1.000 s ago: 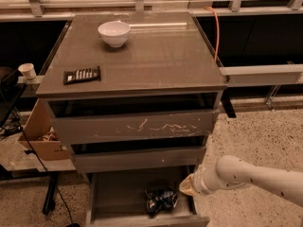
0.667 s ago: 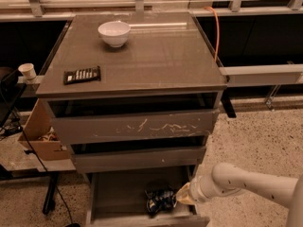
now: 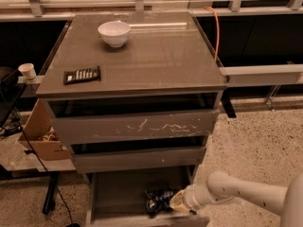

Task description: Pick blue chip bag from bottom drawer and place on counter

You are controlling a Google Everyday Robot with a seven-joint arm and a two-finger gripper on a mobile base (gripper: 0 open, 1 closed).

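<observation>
The blue chip bag [image 3: 157, 200] lies on the floor of the bottom drawer [image 3: 118, 193], which is pulled out. It sits in the right half of the drawer, close to the front edge. The gripper [image 3: 176, 202] is down inside the same drawer, at the right side of the bag and touching it, or almost touching it. The arm comes in from the right, and the gripper points mostly down, tilted to the left toward the bag.

So the bag is to the left of the gripper and below it. I cannot tell how far the gripper is open, and I cannot tell if it already has hold of the bag, because its tip is hidden against the foil. The bag is crumpled and shows no clear long axis.

I judge that the coming move is to open the gripper, down here at the bag. The bench [image 3: 161, 60] is high over the drawer, with a white bowl [image 3: 114, 33] and a black bar [image 3: 82, 74] on it.
</observation>
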